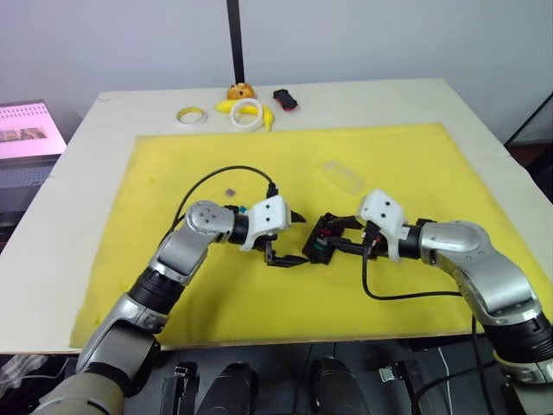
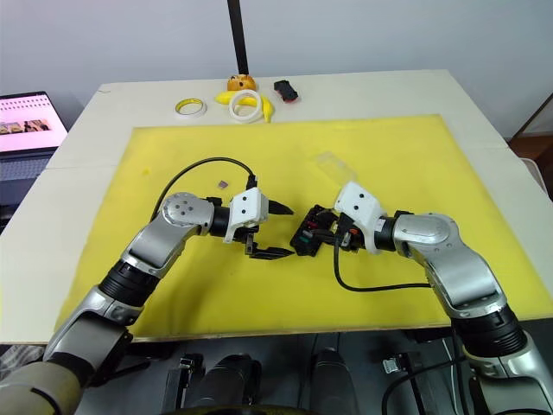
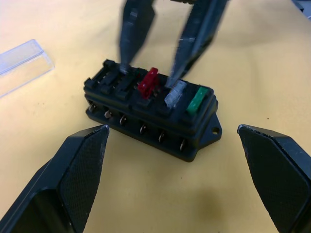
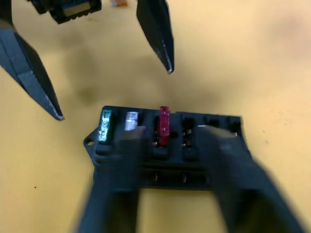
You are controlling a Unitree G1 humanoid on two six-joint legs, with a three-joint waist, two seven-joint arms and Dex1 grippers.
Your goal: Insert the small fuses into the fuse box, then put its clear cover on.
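Pale table with yellow mat, laptop alongside, white wall behind.

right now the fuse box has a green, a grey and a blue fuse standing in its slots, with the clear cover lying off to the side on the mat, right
Not quite: the third fuse is red, not blue. The left wrist view shows the fuse box with the green fuse, the grey fuse and the red one in its slots, and the clear cover lying off to the side on the yellow mat.

From the head, our two eye views look forward and down over the yellow mat. Each wrist view looks along its own fingers, close on the fuse box. Both wrist views share it, seen from opposite sides.
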